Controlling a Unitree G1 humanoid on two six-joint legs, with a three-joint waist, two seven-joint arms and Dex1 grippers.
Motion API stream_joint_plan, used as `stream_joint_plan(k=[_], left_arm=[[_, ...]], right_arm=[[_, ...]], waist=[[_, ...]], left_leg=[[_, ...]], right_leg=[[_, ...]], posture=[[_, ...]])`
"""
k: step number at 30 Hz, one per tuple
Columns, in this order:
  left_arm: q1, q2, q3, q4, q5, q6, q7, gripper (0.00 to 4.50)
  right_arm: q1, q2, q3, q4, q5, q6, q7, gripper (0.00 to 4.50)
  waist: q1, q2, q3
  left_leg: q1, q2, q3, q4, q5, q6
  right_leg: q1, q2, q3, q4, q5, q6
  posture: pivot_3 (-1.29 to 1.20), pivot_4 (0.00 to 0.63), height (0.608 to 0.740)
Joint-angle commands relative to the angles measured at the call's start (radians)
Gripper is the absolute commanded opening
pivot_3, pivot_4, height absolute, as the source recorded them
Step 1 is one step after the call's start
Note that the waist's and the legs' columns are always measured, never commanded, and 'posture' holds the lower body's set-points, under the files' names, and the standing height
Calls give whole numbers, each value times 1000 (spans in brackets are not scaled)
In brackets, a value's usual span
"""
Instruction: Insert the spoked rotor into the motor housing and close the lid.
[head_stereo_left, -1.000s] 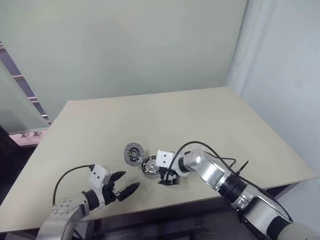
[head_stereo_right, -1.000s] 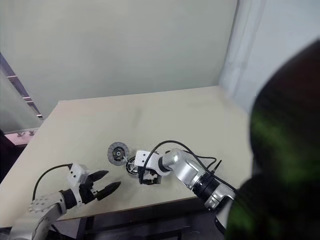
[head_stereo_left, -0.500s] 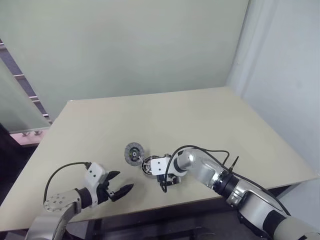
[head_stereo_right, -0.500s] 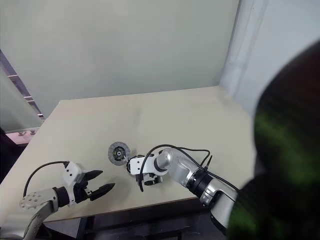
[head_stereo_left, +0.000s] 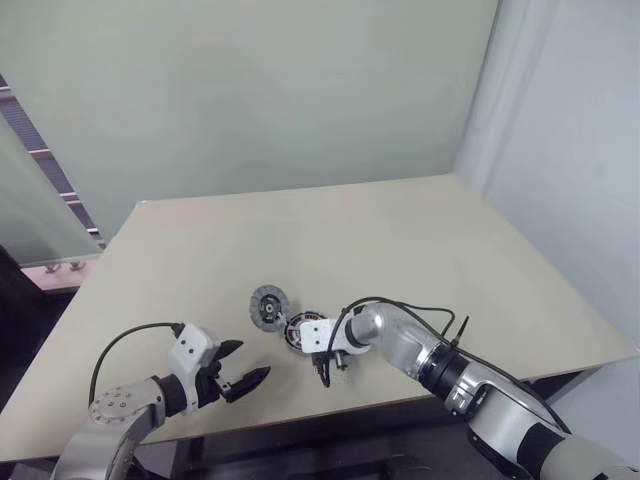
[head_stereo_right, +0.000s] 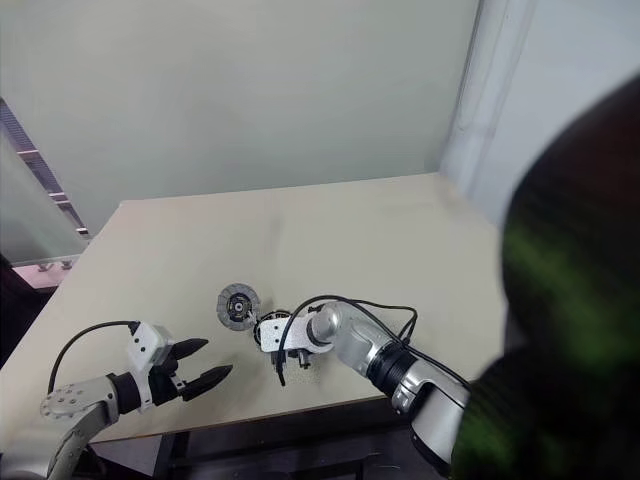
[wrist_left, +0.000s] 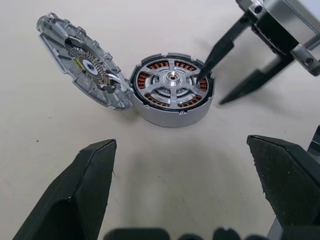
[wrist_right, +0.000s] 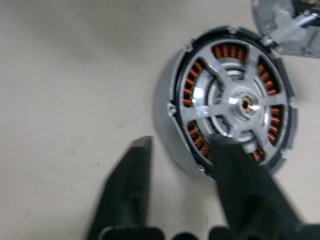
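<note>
The motor housing (wrist_left: 170, 116) stands on the table, with the spoked rotor (wrist_left: 171, 87) seated in it and copper windings showing between the spokes. The lid (wrist_left: 82, 60), a grey disc, leans tilted against the housing's side. My right gripper (wrist_left: 210, 90) has come down over the housing's rim and is still open around it: one finger rests on the rotor's face near its edge, the other stands outside the wall (wrist_right: 165, 130). My left gripper (head_stereo_left: 245, 365) hovers open near the table's front edge, a short way from the housing, with nothing in it.
The beige table (head_stereo_left: 400, 240) stretches far beyond the parts to a pale wall. Its front edge runs just behind my left gripper. A black cable (head_stereo_left: 400, 305) loops above my right forearm. A dark blurred mass (head_stereo_right: 570, 300) covers the right side of the right eye view.
My right gripper has slid left from beside the housing onto its rim, and its fingers have closed in from wide open. The left gripper has stayed put and open.
</note>
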Motion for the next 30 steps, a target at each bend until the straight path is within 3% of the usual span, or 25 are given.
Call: stream_joint_plan(k=[1,4,9,17,24,30], left_arm=[[-22,-2,15,-34,-11,-2,5,4500],[-28,-6,11,-30,-10,-2,7,4500],[-36,-8,12,-22,-9,-4,7,4500],[-50,-35,-5,10,-1,-22,10,4500],[-57,-66,-23,52,14,-47,4,4500],[-65,-89,-38,78,23,-65,4,4500]], right_arm=[[8,8,-21,6,-9,-3,-5,643],[12,11,-36,-2,-9,0,-8,8],[41,-2,-69,-92,-6,61,3,8],[164,-42,-149,-481,36,502,85,8],[232,-11,-189,-717,98,843,49,8],[270,55,-239,-751,192,978,-39,8]], waist=[[0,-1,0],[-1,-1,0],[1,-1,0],[17,-1,0],[24,-2,0],[24,-2,0]], left_leg=[[0,0,0,0,0,0],[5,0,0,-2,0,0],[7,0,0,0,0,0],[4,-1,-1,-2,-1,-2],[-1,0,0,-2,-1,-2],[-4,0,0,-2,-1,-2]], right_leg=[[0,0,0,0,0,0],[4,0,0,0,-1,-1],[7,0,0,0,-1,-2],[5,-1,0,-2,-1,0],[-1,0,0,-1,-1,0],[-3,0,-1,-1,-1,0]], posture=[[0,0,740],[0,0,740],[0,0,740],[0,0,740],[0,0,740],[0,0,740]])
